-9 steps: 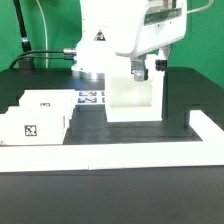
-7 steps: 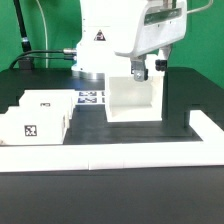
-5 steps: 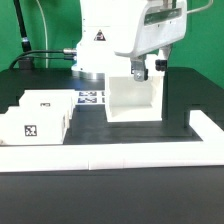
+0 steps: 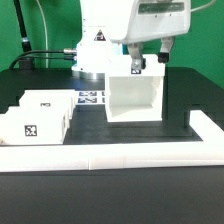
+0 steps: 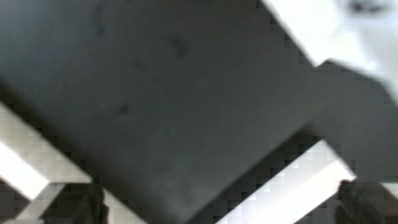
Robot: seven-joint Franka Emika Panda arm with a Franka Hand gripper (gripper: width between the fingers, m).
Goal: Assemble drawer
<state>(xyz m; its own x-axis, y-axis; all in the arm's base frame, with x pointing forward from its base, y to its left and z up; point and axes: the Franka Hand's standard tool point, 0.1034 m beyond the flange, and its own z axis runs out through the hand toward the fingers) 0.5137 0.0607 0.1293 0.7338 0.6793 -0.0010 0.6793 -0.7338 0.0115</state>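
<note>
- Jaws stand apart, hanging on the exterior camera's side of the large white plastic cube-like housing (image 4: 133, 98) with nothing clamped between them; in the wrist view two dark fingertips (image 5: 71, 206) show wide apart at the corners of the picture.
- White robot arm (image 4: 105, 30) carries the jaws from above and fills the upper part of the exterior view.
- Behind the jaws, the housing stands upright on the black bench (image 4: 110, 125). Its open face turns toward the exterior camera, so the hollow inside shows.
- Well to the exterior view's left of the jaws and lower, a small white plastic tray (image 4: 35, 118) rests on the bench, apart from the housing, with a black-and-white square tag on its near face.
- Between the tray and the housing, farther back, lies the thin flat white marker board (image 4: 90, 98).
- Nearer the camera than the jaws, a long low white border rail (image 4: 110, 152) runs along the bench edge and turns back on the exterior view's right.
- Between the fingertips the wrist view is blurred: a dark surface with pale strips beside it, too unclear to name.
</note>
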